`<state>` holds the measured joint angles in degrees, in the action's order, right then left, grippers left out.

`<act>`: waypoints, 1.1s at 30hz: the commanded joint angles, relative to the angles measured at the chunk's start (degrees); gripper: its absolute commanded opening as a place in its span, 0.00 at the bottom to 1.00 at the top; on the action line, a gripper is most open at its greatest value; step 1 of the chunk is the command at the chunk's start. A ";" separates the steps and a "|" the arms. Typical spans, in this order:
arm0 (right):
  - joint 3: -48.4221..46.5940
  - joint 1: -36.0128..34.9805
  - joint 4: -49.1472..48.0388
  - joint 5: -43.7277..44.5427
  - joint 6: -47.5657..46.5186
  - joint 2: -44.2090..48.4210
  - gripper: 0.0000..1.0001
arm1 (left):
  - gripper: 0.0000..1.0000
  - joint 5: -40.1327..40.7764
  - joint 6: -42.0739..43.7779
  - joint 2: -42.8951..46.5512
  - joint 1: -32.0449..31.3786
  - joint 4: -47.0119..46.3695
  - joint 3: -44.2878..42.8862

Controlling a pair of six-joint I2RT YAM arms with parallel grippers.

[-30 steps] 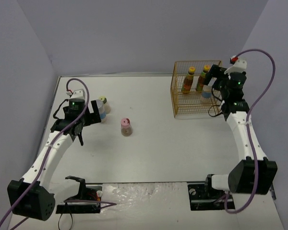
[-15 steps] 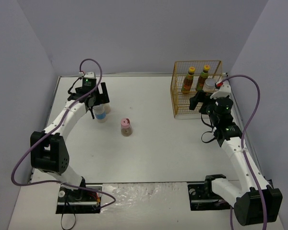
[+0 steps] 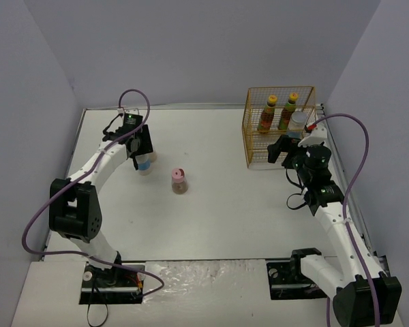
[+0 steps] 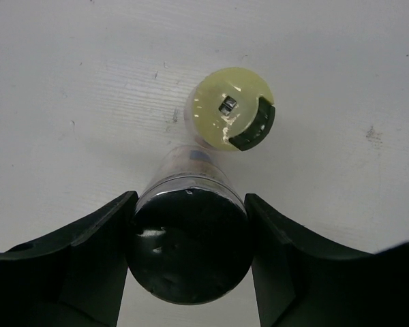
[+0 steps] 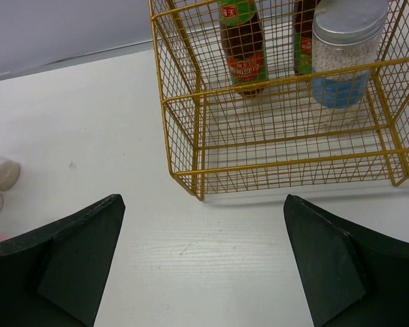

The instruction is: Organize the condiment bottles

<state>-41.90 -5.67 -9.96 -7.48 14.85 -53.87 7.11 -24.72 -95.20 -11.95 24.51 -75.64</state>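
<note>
- Grip: left gripper (image 4: 189,204) pinches the silver-lidded bottle (image 4: 187,262) by its lid, near the table's (image 3: 218,211) left edge; a shallow hold could slip on lifting.
- Neighbour: yellow-green-capped bottle (image 4: 225,116), just beside it, could topple.
- Right gripper (image 5: 204,272) gapes wide, empty, before the basket (image 5: 184,99).

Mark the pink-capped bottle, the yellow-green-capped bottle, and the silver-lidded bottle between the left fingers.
pink-capped bottle (image 3: 180,182), top view, body below the cap.
yellow-green-capped bottle (image 4: 232,117), left wrist view, top of its cap.
silver-lidded bottle (image 4: 189,246), left wrist view, top of its lid.
</note>
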 commanded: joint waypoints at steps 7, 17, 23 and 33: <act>1.60 -0.13 -3.44 -3.19 0.48 4.46 1.00 | 0.04 1.14 3.53 4.39 -16.98 0.01 -10.64; 3.62 -0.17 -1.49 -4.47 -0.26 8.76 1.00 | 0.06 -1.29 4.57 -1.74 -31.28 -0.16 -17.53; 4.12 -0.40 -0.76 -5.05 -0.71 9.99 1.00 | 0.22 -1.31 2.57 -4.02 -37.27 -1.32 -15.69; 3.87 -1.43 -0.80 -7.47 -2.30 8.44 1.00 | 0.73 -0.08 0.46 -4.09 -40.43 -4.50 -10.40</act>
<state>-37.45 -6.18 -7.49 -12.77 14.13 -44.71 5.39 -22.46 -103.09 -52.47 25.67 -85.77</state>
